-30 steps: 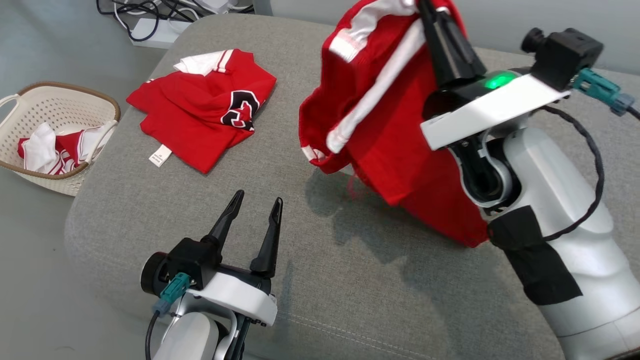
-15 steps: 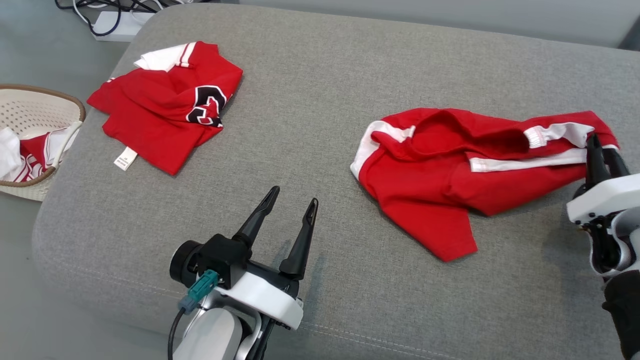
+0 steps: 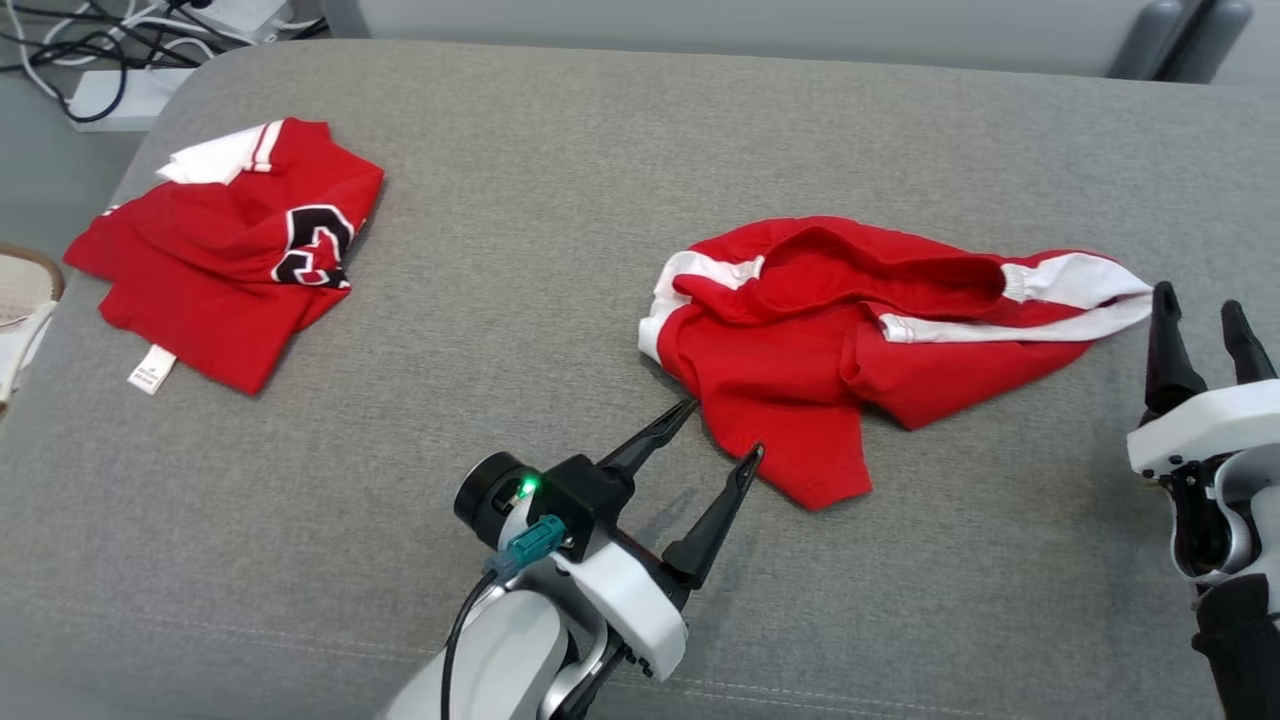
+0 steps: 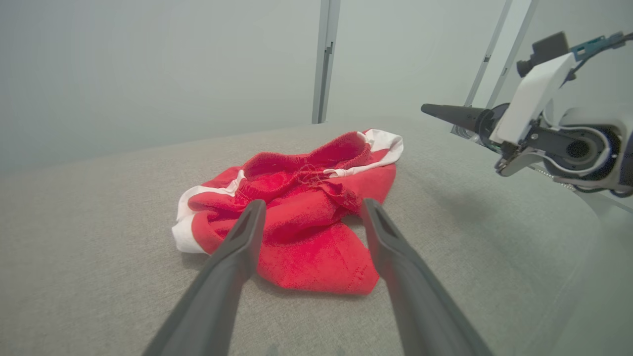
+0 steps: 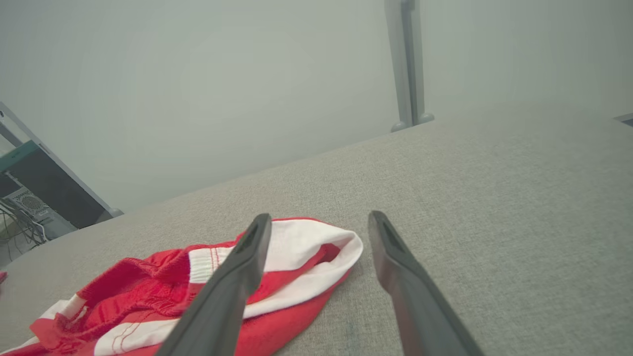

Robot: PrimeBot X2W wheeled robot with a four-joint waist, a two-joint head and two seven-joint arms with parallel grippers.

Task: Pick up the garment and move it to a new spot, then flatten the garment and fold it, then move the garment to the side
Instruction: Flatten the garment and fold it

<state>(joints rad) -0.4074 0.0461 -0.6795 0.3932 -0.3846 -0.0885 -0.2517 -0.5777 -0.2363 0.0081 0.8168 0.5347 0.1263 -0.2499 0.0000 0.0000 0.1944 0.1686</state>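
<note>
Plainly soft, light and floppy, the red garment [image 3: 850, 330] lies crumpled on the grey cushion [image 3: 540, 230]; left gripper [image 3: 724, 427] gapes empty just beside its near hem; right gripper [image 3: 1194, 299] gapes empty beside the white-striped end; pinching the hem corners looks best.

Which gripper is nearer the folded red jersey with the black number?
Left. The left gripper sits right of the folded jersey; the right gripper is right of the red shorts.
</note>
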